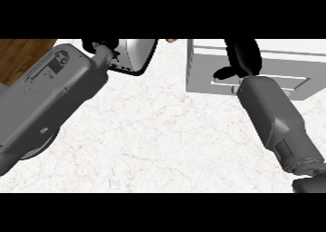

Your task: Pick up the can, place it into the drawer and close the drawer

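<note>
Head view shows the right hand stretched over the grey drawer at the counter's far right edge, fingers fairly straight, thumb out, holding nothing visible. No can shows; probably it already lies inside, hidden. Left hand, far left edge, is mostly hidden; its state is unclear. Closing falls to the nearer right hand.

This is a kitchen worktop. A white, marble-veined counter fills most of the head view. At its far right edge stands a pale grey drawer unit with a recessed front panel. Past the counter's far left corner shows a brown wooden floor, as in a home.
</note>
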You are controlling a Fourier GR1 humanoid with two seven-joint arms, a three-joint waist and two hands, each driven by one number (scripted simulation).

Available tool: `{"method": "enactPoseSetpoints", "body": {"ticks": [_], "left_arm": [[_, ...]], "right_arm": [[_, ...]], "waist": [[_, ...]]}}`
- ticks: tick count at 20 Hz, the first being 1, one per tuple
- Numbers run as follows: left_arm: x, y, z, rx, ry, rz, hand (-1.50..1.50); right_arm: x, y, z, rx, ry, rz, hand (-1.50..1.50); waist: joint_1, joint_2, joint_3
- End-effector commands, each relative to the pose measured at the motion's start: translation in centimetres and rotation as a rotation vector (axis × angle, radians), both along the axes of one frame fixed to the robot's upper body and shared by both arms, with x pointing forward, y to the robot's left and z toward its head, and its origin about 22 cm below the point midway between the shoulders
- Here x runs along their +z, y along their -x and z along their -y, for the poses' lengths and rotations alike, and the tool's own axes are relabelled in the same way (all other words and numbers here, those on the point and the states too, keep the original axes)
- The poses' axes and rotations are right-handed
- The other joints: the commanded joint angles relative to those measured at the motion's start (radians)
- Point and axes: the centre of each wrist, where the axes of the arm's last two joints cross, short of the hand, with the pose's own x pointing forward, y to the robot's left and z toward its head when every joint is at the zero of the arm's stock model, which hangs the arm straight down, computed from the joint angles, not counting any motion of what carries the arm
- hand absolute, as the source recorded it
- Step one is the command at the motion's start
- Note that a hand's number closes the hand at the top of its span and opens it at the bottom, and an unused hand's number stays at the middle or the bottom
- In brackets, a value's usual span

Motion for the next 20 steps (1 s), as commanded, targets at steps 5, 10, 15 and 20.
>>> {"method": "enactPoseSetpoints", "body": {"ticks": [5, 10, 15, 20], "left_arm": [[0.4, 0.7, -0.5, -0.004, -0.007, 0.004, -1.5], [0.7, 1.6, -0.7, -0.032, -0.001, 0.001, -1.5], [0.8, 2.0, -0.2, -0.042, 0.001, 0.004, -1.5], [0.4, 1.9, -1.4, -0.032, -0.013, 0.008, -1.5]], "right_arm": [[3.6, -1.7, 0.7, -0.047, 0.0, 0.052, -1.5], [6.3, -2.6, 1.1, -0.074, 0.006, 0.053, -1.5], [6.5, -2.7, -0.1, 0.065, -0.1, -0.04, -1.5], [5.4, -2.5, -2.6, 0.127, -0.48, -0.115, -1.5]], "waist": [[0.022, 0.014, 0.004], [0.041, 0.012, 0.003], [0.039, 0.019, 0.005], [0.034, 0.016, 0.008]]}}
